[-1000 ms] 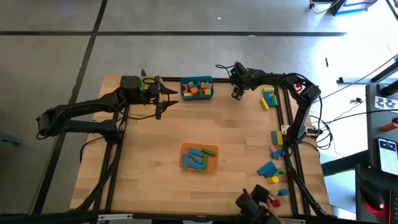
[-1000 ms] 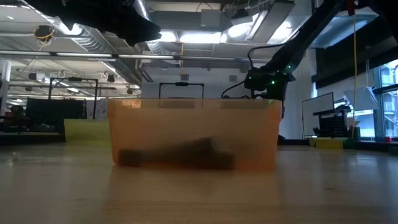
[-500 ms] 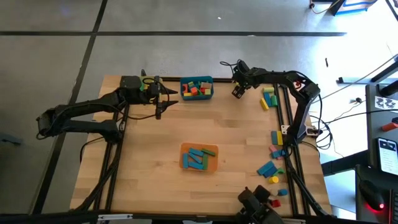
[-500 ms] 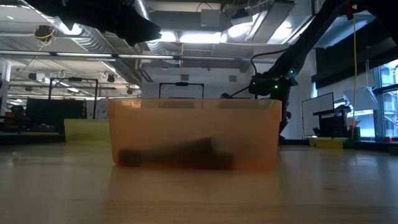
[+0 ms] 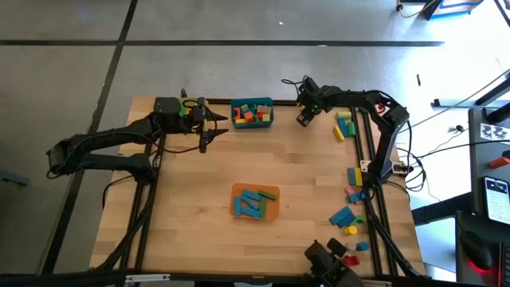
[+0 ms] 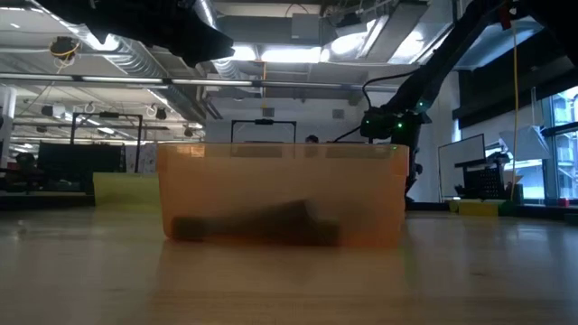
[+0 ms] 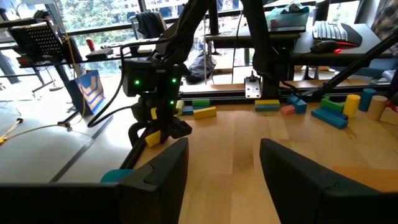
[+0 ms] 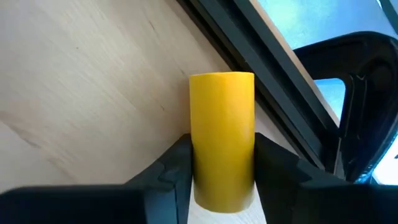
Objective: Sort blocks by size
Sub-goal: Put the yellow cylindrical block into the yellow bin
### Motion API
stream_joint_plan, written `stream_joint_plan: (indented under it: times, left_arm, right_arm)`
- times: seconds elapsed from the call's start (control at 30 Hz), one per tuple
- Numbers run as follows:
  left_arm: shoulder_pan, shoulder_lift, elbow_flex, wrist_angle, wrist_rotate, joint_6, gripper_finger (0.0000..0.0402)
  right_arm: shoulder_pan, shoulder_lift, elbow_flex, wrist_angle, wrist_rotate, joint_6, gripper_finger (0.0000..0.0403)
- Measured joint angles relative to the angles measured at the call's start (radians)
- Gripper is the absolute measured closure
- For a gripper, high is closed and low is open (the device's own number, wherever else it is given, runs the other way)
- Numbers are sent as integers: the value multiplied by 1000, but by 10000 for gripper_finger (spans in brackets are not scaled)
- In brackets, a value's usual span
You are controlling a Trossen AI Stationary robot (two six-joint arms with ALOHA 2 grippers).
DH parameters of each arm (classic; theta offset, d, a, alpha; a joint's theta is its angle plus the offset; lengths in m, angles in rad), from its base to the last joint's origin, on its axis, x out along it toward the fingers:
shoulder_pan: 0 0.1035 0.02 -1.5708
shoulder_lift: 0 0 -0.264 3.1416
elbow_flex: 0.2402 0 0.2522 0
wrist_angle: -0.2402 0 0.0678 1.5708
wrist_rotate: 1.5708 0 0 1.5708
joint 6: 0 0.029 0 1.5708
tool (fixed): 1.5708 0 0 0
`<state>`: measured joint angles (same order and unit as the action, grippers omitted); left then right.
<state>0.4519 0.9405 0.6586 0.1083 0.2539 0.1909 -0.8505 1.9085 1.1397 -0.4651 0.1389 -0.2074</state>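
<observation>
A yellow cylinder block [image 8: 222, 137] stands between the fingers of my right gripper [image 5: 304, 119], which is shut on it near the table's far edge, right of the teal bin [image 5: 252, 112]. The left wrist view shows the same block [image 7: 152, 138] at that gripper's tips, low over the wood. My left gripper [image 5: 203, 134] hovers open left of the teal bin, holding nothing. More loose blocks [image 5: 344, 126] lie along the table's right edge. My right gripper pinches the yellow cylinder's curved sides [image 8: 198, 155] between its two fingers, one on each side. The fingers come steeply from above. The cylinder's length runs away past the fingertips; whether it rests on the table, I cannot tell.
The teal bin holds mixed blocks. An orange bin [image 5: 255, 202] with blue blocks sits mid-table and fills the low view [image 6: 280, 194]. Scattered blocks [image 5: 351, 211] lie by the right arm's frame rail [image 5: 368, 159]. Bare wood lies between the two bins.
My right gripper has sunk a little toward the table near the far edge and rolled slightly. In the high view its fingers now stand closer together than a second ago. My left arm has kept still.
</observation>
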Motion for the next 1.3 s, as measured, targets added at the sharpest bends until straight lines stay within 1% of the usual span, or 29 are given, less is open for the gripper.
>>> stream_joint_plan:
  times: [0.13, 0.23, 0.37, 0.47, 0.6, 0.77, 0.93, 1.17, 1.3]
  left_arm:
    - [0, 0, 0, 0, 0, 0, 219]
    - [0, 0, 0, 5, 0, 0, 219]
    - [0, -1, 0, 4, 0, 0, 219]
    - [0, -7, 0, 5, 0, 0, 219]
    - [0, -23, 0, 3, 0, -9, 219]
    - [0, -70, 0, -13, 0, -11, 219]
    - [0, -138, 0, -71, 0, -8, 219]
    - [0, -250, 0, -163, -12, 0, 219]
    - [0, -300, 0, -177, -14, 2, 219]
  right_arm:
    - [8, -9, 15, -19, 0, 22, 271]
    - [24, -24, 30, -58, -12, 32, 261]
    - [56, -65, 55, -68, -11, 36, 260]
    - [87, -96, 66, -71, -3, 36, 266]
    - [128, -140, 97, -60, 1, 49, 261]
    - [190, -157, 144, -53, 0, 79, 263]
    - [264, -157, 174, 13, -1, 81, 261]
    - [355, -158, 210, 156, -3, 110, 261]
    - [390, -158, 210, 270, -60, 156, 261]
